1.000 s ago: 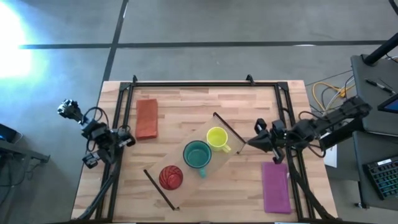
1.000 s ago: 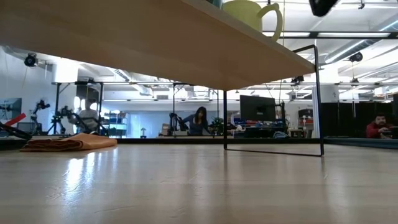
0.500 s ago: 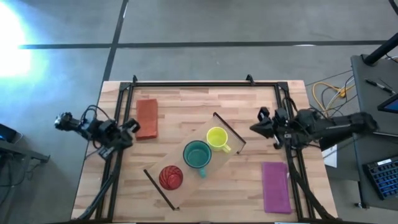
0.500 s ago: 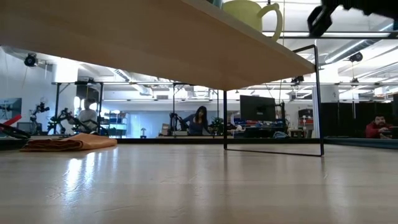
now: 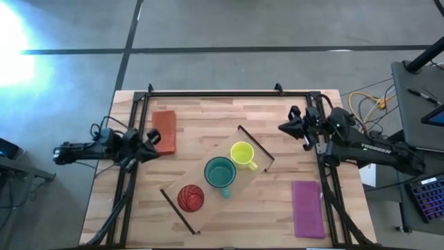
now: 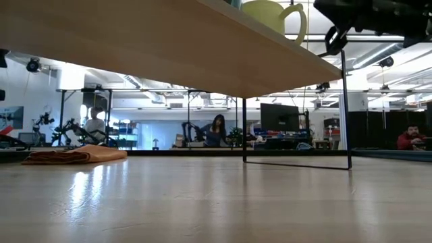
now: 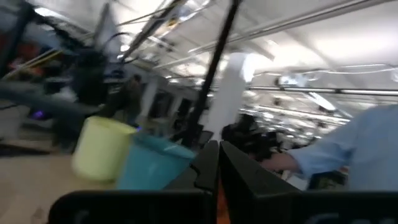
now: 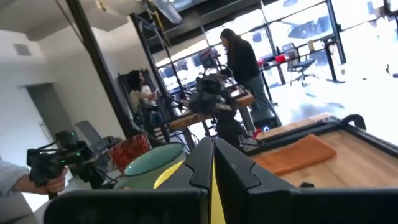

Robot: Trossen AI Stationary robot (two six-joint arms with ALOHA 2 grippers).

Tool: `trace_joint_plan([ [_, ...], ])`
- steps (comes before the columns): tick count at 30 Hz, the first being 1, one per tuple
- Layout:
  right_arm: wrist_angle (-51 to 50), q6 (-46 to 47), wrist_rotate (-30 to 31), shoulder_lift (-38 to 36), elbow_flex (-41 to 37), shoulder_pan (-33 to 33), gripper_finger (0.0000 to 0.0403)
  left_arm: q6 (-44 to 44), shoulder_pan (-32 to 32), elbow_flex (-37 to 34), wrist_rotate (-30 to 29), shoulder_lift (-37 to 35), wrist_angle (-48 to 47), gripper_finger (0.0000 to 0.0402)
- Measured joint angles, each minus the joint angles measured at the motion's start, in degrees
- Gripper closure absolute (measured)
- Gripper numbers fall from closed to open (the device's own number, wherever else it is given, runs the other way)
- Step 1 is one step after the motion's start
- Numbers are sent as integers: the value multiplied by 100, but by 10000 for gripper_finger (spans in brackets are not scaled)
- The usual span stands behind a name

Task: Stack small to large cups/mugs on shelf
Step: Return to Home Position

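The light-wood shelf [image 5: 211,203] stands slantwise on its black end bars in the middle of the table. On it stand three vessels in a row, apart from one another. They are the yellow mug [image 5: 241,153], the teal mug [image 5: 220,172] and the red ribbed cup [image 5: 191,198]. My left gripper [image 5: 157,142] is shut and empty at the table's left side, beside the orange cloth. My right gripper [image 5: 281,128] is shut and empty to the right of the shelf's far end. The low view shows the shelf's underside [image 6: 169,40] and the yellow mug [image 6: 273,17].
A flat orange-red cloth [image 5: 164,132] lies at the far left of the table, and a flat purple cloth [image 5: 307,208] at the near right. A black metal frame [image 5: 208,94] runs along the table's edges. People show in the room beyond the table [image 6: 217,129].
My right gripper has gone from beside the yellow mug toward the table's far edge, staying shut. My left arm has swung down to lie level, and its gripper has gone a little toward the far edge and the orange cloth. The mugs and the cup have not moved.
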Motion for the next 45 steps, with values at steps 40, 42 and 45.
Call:
trace_joint_plan([
  [40, -424, 458, 644, -2691, -1877, -474, 394, -603, 17, -358, -635, 2, -806, 402],
  [42, -641, 453, 642, -3072, -1878, -474, 394, -603, 17, -358, -633, 4, -808, 402],
  [45, -607, 496, 448, -3069, -1873, -482, 394, -601, 17, -358, -638, 1, -808, 402],
])
